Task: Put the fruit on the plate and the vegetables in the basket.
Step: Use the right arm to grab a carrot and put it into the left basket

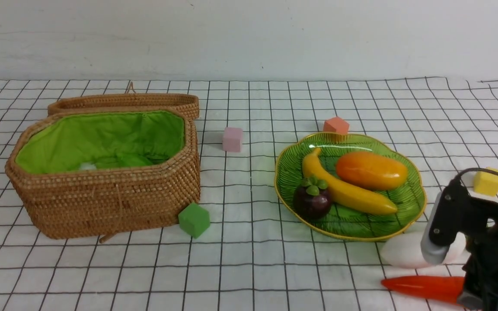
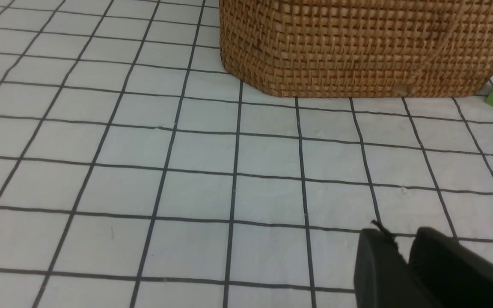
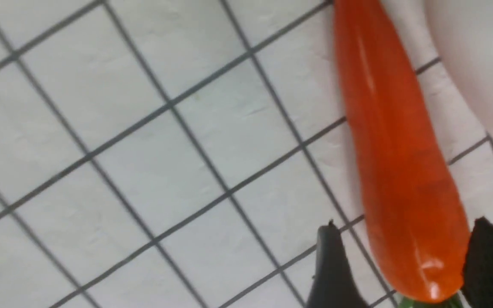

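The right gripper [image 3: 405, 226] is open, with one jaw on each side of the carrot's [image 3: 383, 128] fat end, not pinching yet. The carrot is smooth and shiny, so it may slip out. The radish [image 1: 400, 252] lies just beside the gripper and may get bumped.

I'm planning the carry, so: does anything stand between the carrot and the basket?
Only the green cube, at the near right corner of the basket. The basket stands open, its lid behind it; nothing else visible lies between it and the carrot.
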Controlling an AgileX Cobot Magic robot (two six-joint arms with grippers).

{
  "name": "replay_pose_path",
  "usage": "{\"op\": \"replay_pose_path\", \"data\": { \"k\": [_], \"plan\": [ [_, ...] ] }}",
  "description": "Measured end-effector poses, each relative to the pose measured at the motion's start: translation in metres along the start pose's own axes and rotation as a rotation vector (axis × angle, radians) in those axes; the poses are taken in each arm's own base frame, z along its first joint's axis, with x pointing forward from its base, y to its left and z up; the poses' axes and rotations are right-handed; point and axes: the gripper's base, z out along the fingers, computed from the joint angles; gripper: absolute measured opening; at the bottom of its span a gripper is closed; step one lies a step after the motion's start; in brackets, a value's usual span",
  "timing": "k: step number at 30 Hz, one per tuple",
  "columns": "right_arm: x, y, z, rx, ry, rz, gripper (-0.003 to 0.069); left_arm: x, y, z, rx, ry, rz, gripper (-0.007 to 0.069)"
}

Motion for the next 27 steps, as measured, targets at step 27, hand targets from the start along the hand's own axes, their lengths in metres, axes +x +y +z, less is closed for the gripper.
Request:
{"op": "replay_pose_path", "data": {
  "k": [27],
  "plan": [
    [-0.119,-0.006,-0.107,-0.236,-0.457,-0.101,0.0377,0.0,0.0,0.0,0.0,0.0,0.0,0.0111]
  ]
}}
